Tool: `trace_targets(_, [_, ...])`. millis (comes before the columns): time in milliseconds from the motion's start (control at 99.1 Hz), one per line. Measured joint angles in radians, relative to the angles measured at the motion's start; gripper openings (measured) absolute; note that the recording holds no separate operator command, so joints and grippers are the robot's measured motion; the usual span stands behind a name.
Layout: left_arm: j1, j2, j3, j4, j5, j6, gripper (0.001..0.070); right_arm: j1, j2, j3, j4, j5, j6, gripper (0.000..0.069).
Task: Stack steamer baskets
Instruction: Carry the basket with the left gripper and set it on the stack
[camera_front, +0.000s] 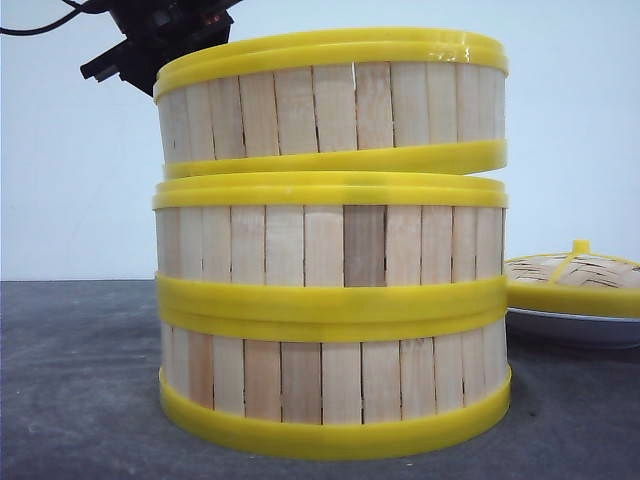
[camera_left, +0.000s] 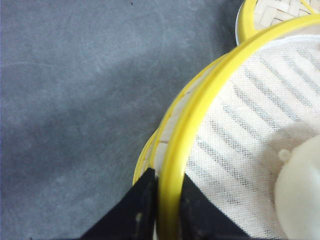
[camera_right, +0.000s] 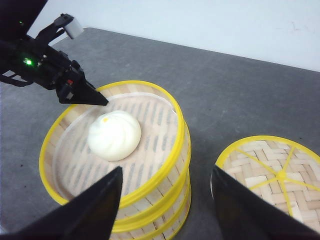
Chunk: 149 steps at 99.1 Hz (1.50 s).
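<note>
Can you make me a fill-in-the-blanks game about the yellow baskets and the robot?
1. The stack has ____ steamer baskets.
2. The white bun sits in the ____ basket.
3. The ____ gripper pinches the top basket's rim.
4. The woven lid rests on a white ____.

Missing words: three; top; left; plate

Count: 3 steamer baskets, all in one stack – bottom basket (camera_front: 335, 400), middle basket (camera_front: 330, 240), top basket (camera_front: 330, 105). 1 steamed bun (camera_right: 114, 135), inside the top basket. 1 woven lid (camera_front: 575, 280), at 3 o'clock from the stack. 1 white plate (camera_front: 570, 328), under the lid. 2 grippers: left gripper (camera_left: 167, 200), right gripper (camera_right: 165, 200).
</note>
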<state>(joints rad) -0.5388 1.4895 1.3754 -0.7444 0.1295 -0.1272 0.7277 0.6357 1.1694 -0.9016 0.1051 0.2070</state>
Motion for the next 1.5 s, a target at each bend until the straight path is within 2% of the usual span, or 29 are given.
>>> trace_targets(323, [0.024, 0.002, 0.116, -0.070, 0.008, 0.000, 0.0028, 0.000, 0.000, 0.000, -0.008, 0.000, 0.000, 0.0343])
trace_targets(565, [0.021, 0.002, 0.121, -0.177, 0.008, 0.001, 0.0028, 0.000, 0.000, 0.000, -0.008, 0.000, 0.000, 0.0343])
trace_targets(1503, [-0.003, 0.083, 0.121, -0.161, 0.011, 0.009, 0.0028, 0.000, 0.000, 0.000, -0.010, 0.000, 0.000, 0.0343])
